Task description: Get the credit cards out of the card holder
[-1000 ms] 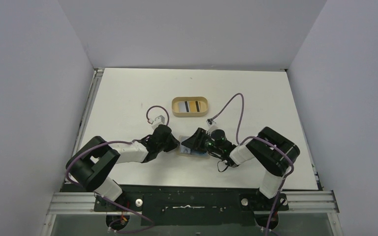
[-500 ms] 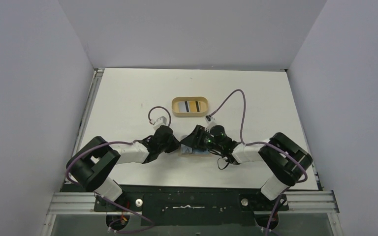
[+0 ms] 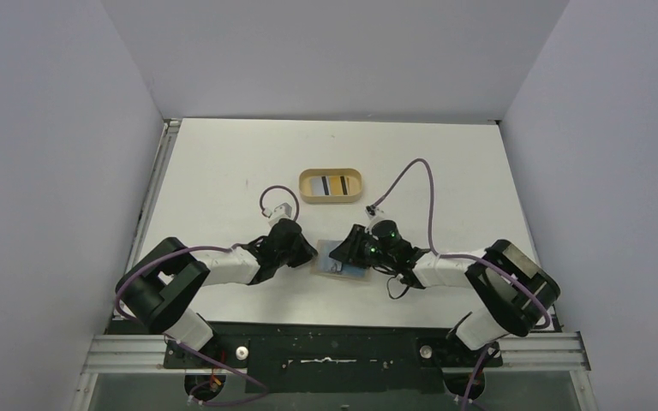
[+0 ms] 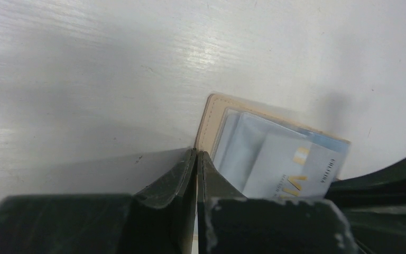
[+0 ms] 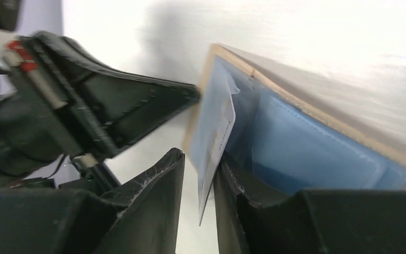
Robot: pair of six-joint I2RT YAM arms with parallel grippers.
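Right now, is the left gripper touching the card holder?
Touching. The left wrist view shows the shut left gripper with its tip against the tan edge of the card holder, with no gap between them. The right wrist view agrees.

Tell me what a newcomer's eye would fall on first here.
Both grippers meet at the tan holder near the front middle of the table. The shut left gripper touches its edge, and a pale card stands between the fingers of the right gripper. Farther back lies an oval tray with striped contents.
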